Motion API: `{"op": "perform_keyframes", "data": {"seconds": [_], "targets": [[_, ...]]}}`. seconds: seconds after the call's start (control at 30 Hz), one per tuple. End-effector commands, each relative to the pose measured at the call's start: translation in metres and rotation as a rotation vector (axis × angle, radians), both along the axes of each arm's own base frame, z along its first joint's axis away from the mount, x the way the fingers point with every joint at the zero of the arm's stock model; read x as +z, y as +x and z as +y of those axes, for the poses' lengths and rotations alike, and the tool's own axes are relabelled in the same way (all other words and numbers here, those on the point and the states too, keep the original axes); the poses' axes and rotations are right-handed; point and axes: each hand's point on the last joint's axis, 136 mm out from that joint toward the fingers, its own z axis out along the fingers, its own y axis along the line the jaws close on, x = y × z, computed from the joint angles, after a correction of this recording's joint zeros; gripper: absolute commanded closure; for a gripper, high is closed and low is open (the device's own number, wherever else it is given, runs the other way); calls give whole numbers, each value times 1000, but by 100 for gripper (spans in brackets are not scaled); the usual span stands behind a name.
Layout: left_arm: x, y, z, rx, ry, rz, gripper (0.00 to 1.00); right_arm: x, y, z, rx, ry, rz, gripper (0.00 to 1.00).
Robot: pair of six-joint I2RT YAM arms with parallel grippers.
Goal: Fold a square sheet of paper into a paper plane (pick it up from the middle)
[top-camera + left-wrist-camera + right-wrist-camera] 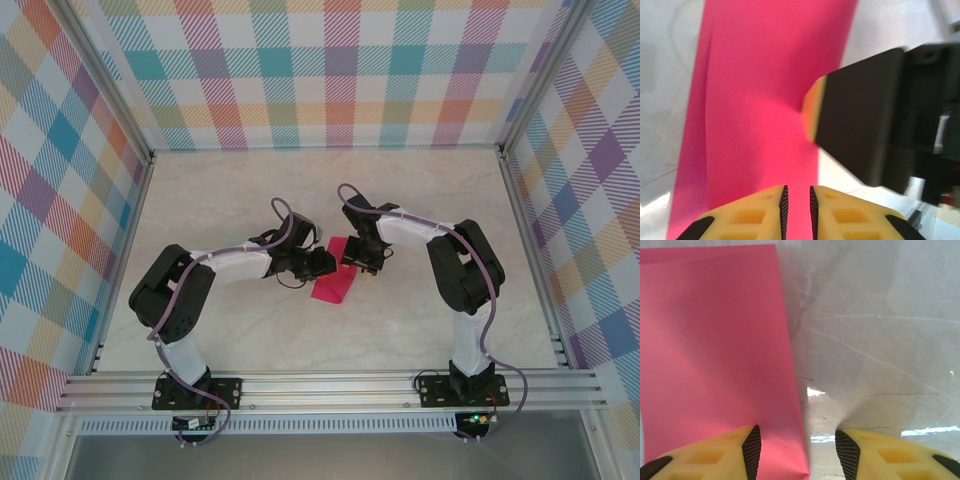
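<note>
The folded pink paper sheet (333, 283) lies flat on the worktop (230, 200). At its left, our left hand (798, 192) is nearly pressed together, grip unclear. Over its right edge, our right hand (799, 440) is spread. If either hand drags, we risk skewing the crease.

Sheet of paper (332, 288): flat on the table (200, 200), near centre, between both arms. Left gripper (324, 265) at its left side. Right gripper (357, 262) astride its right edge, one finger over paper, the other over table.
</note>
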Motion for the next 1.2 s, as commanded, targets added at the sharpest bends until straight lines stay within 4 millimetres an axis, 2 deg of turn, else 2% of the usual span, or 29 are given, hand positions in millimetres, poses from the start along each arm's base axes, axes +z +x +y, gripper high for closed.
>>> {"op": "perform_keyframes", "data": {"seconds": [0.0,0.13,0.47,0.9,1.17], "targets": [[-22,-8,12,-12,106,40,81,-56,-25,-17,-15,-92,114,51],[-36,-8,21,6,165,48,85,-53,-23,-12,-11,-66,105,51],[-52,-11,33,28,230,68,93,-52,-21,-10,16,-61,101,50],[-41,-13,37,40,221,47,93,-61,-25,-9,67,-103,116,46],[-31,-12,31,36,174,35,91,-65,-27,-11,98,-139,119,44]]}}
